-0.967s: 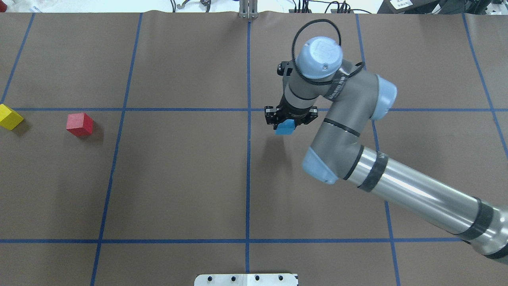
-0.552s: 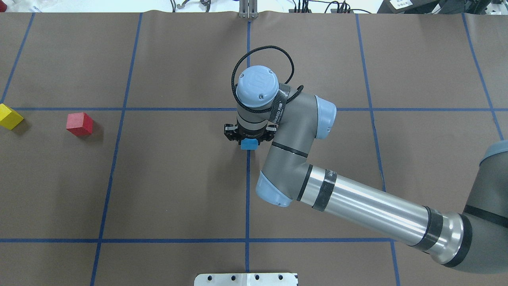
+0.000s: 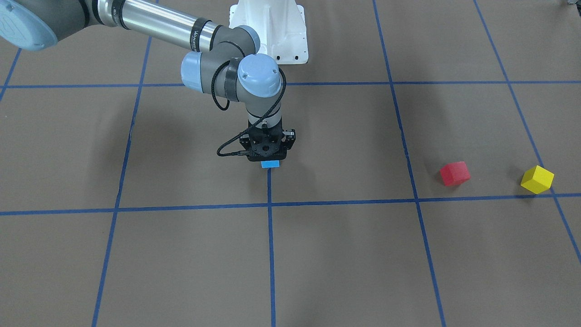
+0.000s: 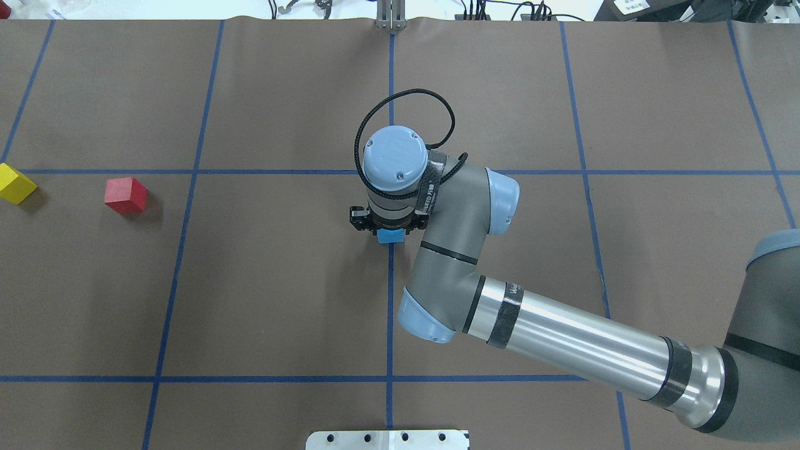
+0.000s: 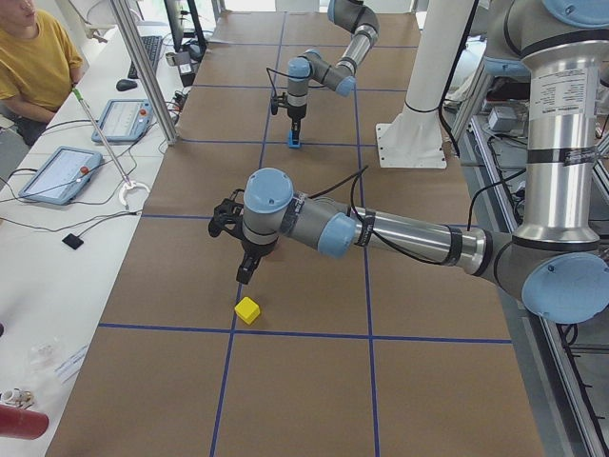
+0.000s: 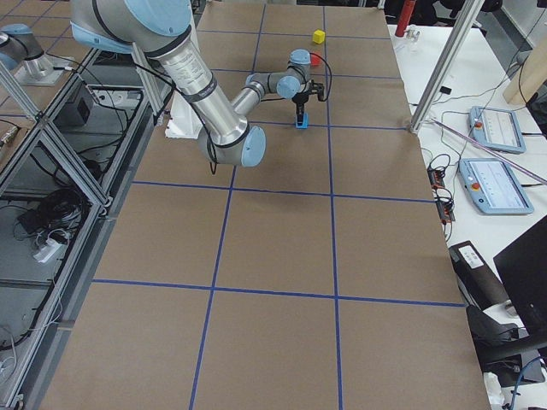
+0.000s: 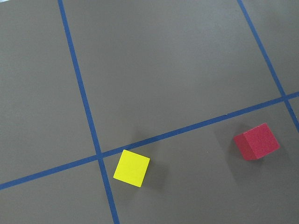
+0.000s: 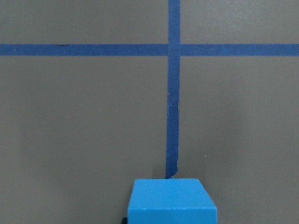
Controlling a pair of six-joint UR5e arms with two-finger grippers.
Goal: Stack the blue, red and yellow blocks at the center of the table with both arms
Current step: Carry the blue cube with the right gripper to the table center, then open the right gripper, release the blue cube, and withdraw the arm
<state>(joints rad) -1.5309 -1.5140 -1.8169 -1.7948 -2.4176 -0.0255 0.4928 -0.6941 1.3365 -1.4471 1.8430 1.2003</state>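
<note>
My right gripper (image 4: 389, 230) is opening to let go of the blue block (image 4: 389, 235), set down at the table's middle, at the end of a blue tape line (image 8: 172, 116). The front-facing view shows the block (image 3: 270, 164) just under the gripper (image 3: 270, 160). The red block (image 4: 125, 195) and the yellow block (image 4: 15, 183) lie far to the left on the table. The left wrist view looks down on the yellow block (image 7: 131, 168) and the red block (image 7: 257, 142). My left gripper (image 5: 243, 271) hovers above the yellow block (image 5: 247, 309); I cannot tell whether it is open.
The brown table carries a grid of blue tape lines. The robot's white base plate (image 4: 387, 439) sits at the near edge. A metal post (image 4: 390, 15) stands at the far edge. An operator (image 5: 33, 57) and tablets are beside the table.
My right arm has swung left with the blue block, from right of the centre line to over it, and has come a little lower. The red and yellow blocks have not moved.
</note>
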